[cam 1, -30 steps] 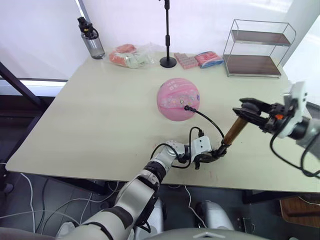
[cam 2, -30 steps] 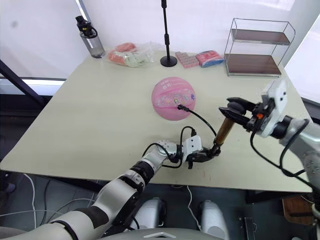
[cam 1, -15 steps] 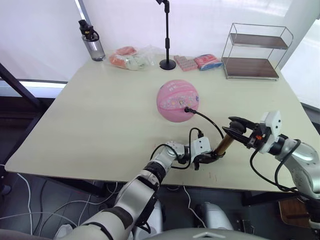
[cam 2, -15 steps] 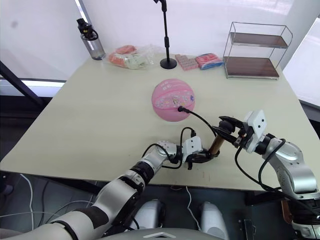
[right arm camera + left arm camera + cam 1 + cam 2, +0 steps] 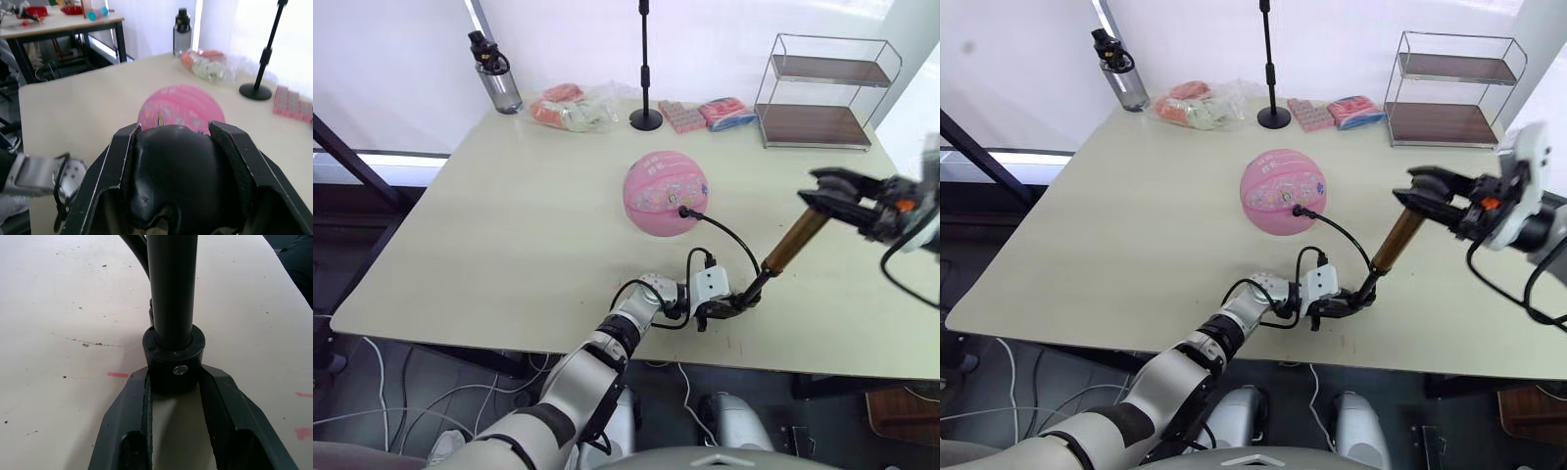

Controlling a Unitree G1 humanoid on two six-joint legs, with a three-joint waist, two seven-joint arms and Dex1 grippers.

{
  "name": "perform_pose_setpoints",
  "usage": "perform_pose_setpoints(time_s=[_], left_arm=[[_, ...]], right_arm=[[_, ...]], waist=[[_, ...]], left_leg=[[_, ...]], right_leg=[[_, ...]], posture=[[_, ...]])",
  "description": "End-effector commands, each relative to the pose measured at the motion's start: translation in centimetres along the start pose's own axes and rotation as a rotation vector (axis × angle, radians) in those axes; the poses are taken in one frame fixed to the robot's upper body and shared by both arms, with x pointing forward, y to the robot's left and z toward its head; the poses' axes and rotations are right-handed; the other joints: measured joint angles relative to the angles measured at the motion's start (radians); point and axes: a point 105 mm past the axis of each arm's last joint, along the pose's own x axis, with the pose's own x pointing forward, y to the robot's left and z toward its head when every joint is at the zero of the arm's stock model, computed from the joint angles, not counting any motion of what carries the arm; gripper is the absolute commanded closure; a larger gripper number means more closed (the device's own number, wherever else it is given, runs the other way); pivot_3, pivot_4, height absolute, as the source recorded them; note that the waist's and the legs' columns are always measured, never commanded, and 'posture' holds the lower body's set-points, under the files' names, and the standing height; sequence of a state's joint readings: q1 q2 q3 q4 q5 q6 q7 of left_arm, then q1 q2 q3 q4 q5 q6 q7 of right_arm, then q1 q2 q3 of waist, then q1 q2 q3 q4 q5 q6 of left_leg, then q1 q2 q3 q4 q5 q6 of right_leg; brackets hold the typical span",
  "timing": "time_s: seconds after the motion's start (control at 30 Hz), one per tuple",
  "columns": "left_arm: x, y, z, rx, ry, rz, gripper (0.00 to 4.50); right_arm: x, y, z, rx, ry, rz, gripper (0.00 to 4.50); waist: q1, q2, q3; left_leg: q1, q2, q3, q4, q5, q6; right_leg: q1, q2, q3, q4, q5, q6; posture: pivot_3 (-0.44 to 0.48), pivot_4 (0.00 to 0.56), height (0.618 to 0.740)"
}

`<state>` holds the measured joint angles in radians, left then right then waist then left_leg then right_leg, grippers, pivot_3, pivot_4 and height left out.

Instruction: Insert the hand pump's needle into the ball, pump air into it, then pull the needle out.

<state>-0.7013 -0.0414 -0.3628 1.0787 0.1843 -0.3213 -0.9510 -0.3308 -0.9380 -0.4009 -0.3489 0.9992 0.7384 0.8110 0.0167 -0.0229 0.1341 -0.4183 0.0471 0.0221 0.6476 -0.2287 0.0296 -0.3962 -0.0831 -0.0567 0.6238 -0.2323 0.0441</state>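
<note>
The pink ball rests round at the middle of the table. The needle's black fitting is stuck in the ball's near side, and the pin itself is hidden. A thin black hose curves from it to the foot of the hand pump, whose gold tube leans up to the right. My left gripper is shut on the pump's black base collar near the table's front edge. My right gripper is shut on the pump's black handle, raised above the table's right side.
Along the far edge stand a water bottle, a bag of pink items, a black microphone stand and pink packets. A wire shelf occupies the far right corner.
The right gripper pushed the handle down toward the base half a second ago and has now drawn it back up and to the right. The left gripper and ball stayed put.
</note>
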Motion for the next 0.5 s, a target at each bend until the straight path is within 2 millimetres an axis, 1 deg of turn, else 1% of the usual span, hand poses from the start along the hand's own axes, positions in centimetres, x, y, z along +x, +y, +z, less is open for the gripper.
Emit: perform_pose_setpoints(time_s=[0.03,0.17,0.2,0.3,0.37,0.4,0.5], left_arm=[[-1.1,-3.0,-6.3,-0.143,0.206,-0.062,3.47],[-1.0,-2.9,-6.2,-0.142,0.206,-0.063,3.47],[-1.0,-2.9,-6.2,-0.141,0.206,-0.063,3.47],[-1.0,-2.9,-6.3,-0.141,0.206,-0.063,3.47],[-1.1,-2.9,-6.3,-0.143,0.206,-0.061,3.47],[-1.1,-2.9,-6.3,-0.144,0.207,-0.061,3.47],[-1.1,-2.9,-6.2,-0.144,0.206,-0.06,3.47]], right_arm=[[-0.5,0.5,2.9,-0.09,-0.04,-0.001,2.71],[-0.2,0.4,3.2,-0.083,-0.061,-0.019,2.71],[-0.1,0.5,3.0,-0.076,-0.055,-0.016,2.71],[0.3,0.7,1.3,-0.045,-0.022,-0.014,2.71],[0.6,0.7,-0.2,-0.007,-0.015,-0.023,2.71],[0.7,0.7,-2.1,-0.003,0.032,-0.031,2.71],[0.9,1.1,-6.1,0.044,0.105,-0.034,2.71]], waist=[[0.0,0.0,0.0],[0.0,-0.001,0.002],[0.0,-0.001,0.002],[0.0,-0.001,0.002],[0.0,-0.002,0.002],[-0.001,-0.002,0.002],[-0.002,-0.008,-0.003]], left_leg=[[0.0,0.0,0.0,0.0,0.0,0.0],[0.0,0.0,0.0,0.0,0.0,0.0],[0.0,0.0,0.0,0.0,0.0,0.0],[0.0,0.0,0.0,0.0,0.0,0.0],[0.0,0.0,0.0,0.0,0.0,0.0],[0.0,-0.001,0.0,0.0,0.0,0.0],[0.001,0.0,0.0,0.0,0.0,0.0]], right_leg=[[0.0,0.0,0.0,0.0,0.0,0.0],[0.0,-0.001,0.0,0.0,0.0,0.0],[0.0,-0.001,0.0,0.0,0.0,0.0],[0.0,-0.001,0.0,0.0,0.0,0.0],[0.0,-0.001,0.0,0.0,0.0,0.0],[0.0,0.0,0.0,0.0,0.0,0.0],[0.001,0.0,0.0,0.0,0.0,0.0]], posture=[[0.0,0.15,0.731],[0.0,0.15,0.731],[0.0,0.15,0.731],[0.0,0.15,0.731],[0.0,0.15,0.731],[0.0,0.15,0.731],[0.0,0.15,0.731]])
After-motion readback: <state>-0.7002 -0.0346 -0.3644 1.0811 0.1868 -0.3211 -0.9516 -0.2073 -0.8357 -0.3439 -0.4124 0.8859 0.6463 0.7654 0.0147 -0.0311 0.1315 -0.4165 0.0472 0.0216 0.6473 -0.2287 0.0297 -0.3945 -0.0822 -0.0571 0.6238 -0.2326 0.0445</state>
